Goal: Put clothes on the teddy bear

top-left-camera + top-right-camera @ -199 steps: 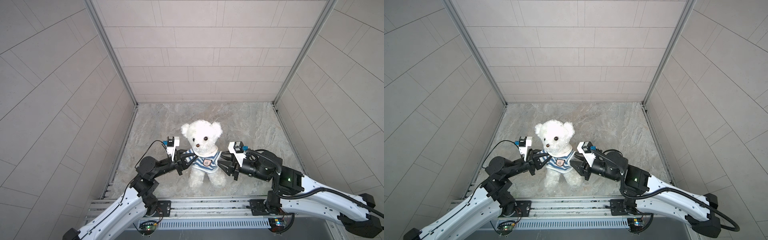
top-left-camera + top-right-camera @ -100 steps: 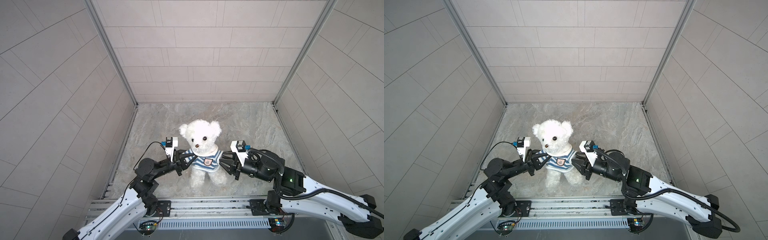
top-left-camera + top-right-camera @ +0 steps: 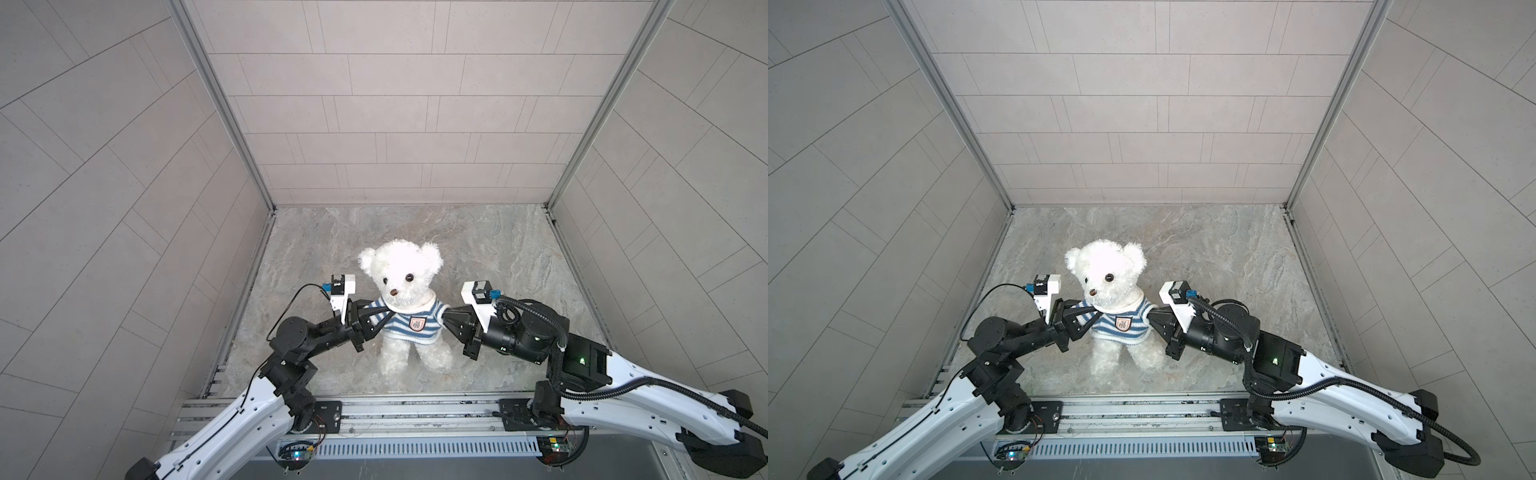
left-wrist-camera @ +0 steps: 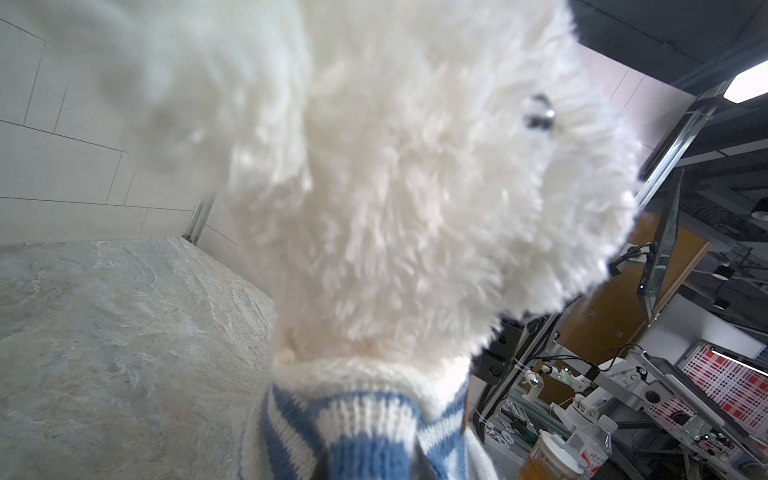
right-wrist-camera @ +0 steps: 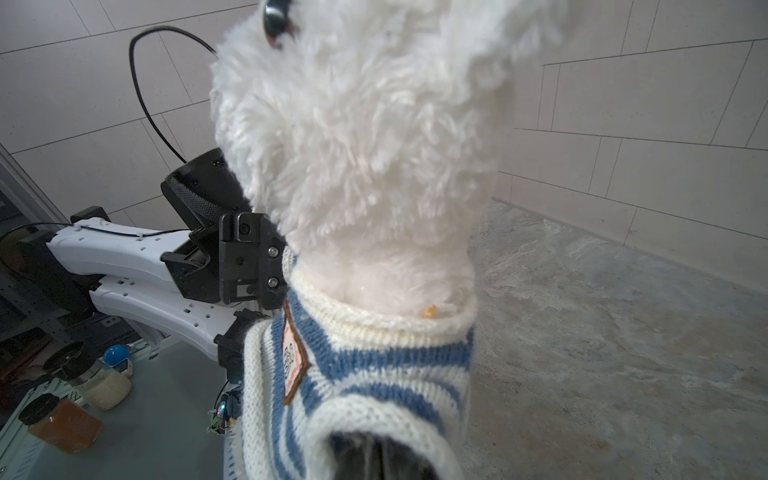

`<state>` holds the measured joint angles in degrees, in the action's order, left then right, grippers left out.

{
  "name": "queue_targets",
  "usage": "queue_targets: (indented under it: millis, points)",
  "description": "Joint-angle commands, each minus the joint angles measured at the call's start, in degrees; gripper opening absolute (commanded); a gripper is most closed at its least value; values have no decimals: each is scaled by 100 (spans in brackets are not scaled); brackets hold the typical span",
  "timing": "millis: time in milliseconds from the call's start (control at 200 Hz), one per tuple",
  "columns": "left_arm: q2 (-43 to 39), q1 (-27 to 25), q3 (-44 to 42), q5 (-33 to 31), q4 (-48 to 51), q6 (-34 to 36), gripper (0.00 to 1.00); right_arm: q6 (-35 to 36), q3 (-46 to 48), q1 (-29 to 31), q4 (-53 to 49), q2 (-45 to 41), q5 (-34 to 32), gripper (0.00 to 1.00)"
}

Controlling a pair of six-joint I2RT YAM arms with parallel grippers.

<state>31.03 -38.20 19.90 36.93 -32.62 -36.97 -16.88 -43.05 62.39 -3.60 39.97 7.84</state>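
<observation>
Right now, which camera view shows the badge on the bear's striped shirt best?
The top views: in both, the badge faces the camera whole, though small. The right wrist view shows it larger but steeply slanted. The left wrist view hardly shows it.

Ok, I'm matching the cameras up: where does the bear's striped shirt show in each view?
In a top view: striped shirt low centre, on the teddy bear.
In a top view: same, slightly further left.
Left wrist: bottom edge, middle.
Right wrist: lower middle.
Shared landmark: its cream collar.
</observation>
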Motion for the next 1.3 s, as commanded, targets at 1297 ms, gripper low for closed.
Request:
queue_targets:
  millis: [1297]
  points:
    - [-306,1,-137,-644,-45,797,0,467,-146,585,-93,130,-456,37]
